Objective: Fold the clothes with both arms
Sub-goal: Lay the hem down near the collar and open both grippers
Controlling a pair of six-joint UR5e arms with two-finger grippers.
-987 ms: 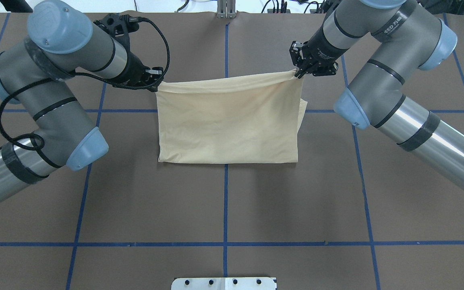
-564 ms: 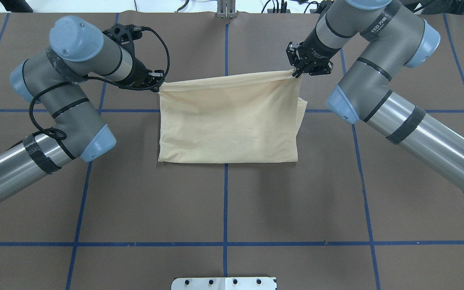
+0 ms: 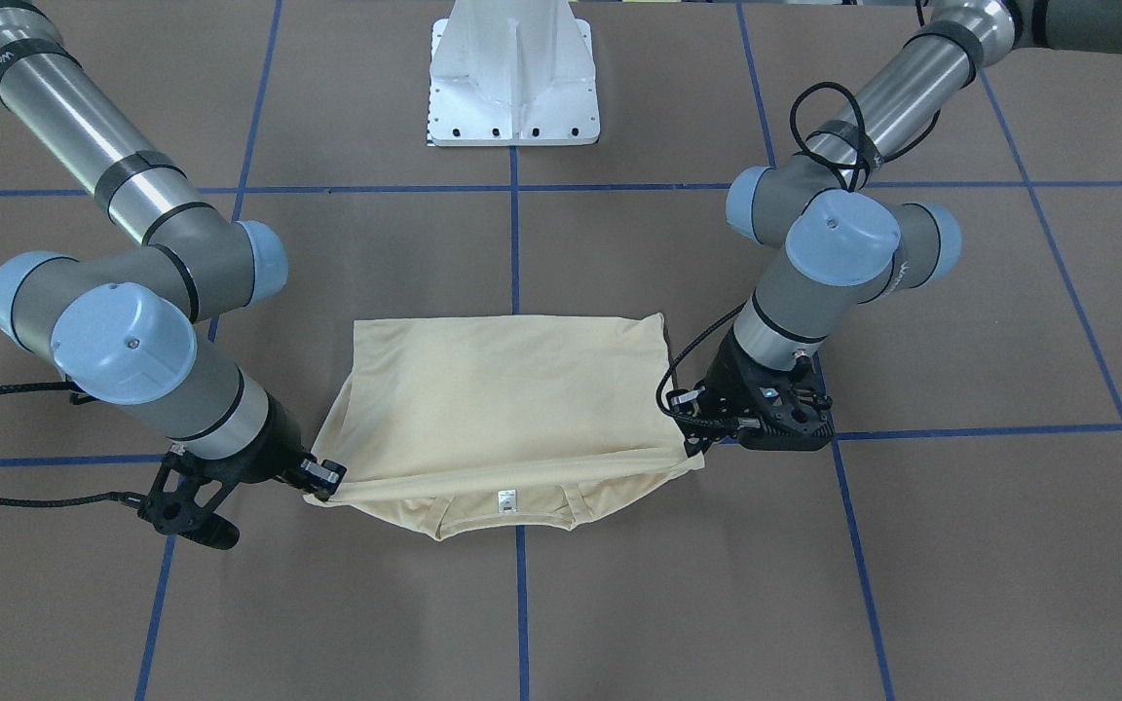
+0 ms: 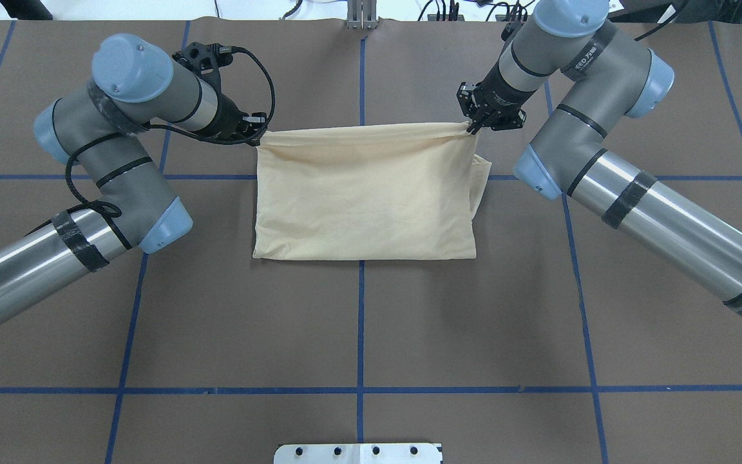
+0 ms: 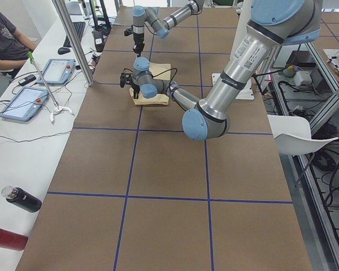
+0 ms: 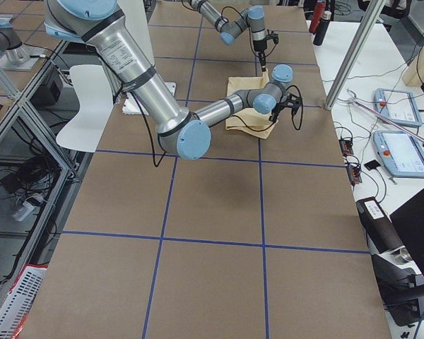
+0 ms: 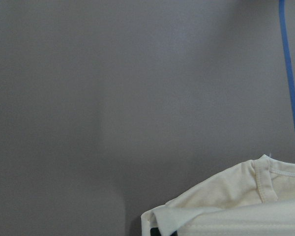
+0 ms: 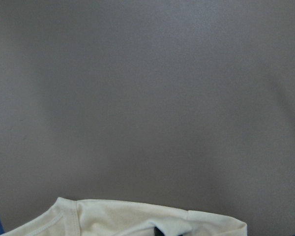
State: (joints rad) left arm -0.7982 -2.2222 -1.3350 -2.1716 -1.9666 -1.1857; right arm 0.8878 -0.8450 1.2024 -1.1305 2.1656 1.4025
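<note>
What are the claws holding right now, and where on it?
Both grip the T-shirt: left claw on the left corner of its far edge, right claw on the right corner.

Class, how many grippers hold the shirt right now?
2. The left gripper holds the far corner of the shirt on the overhead view's left; the right gripper holds the other far corner.

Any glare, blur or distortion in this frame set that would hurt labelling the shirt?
Overhead: even light, glare streaks on the right arm, shirt sharp. Front-facing: crisp, neck label visible. Wrist views: dim, grainy, shirt cropped at the bottom edge. Side views: shirt tiny.
</note>
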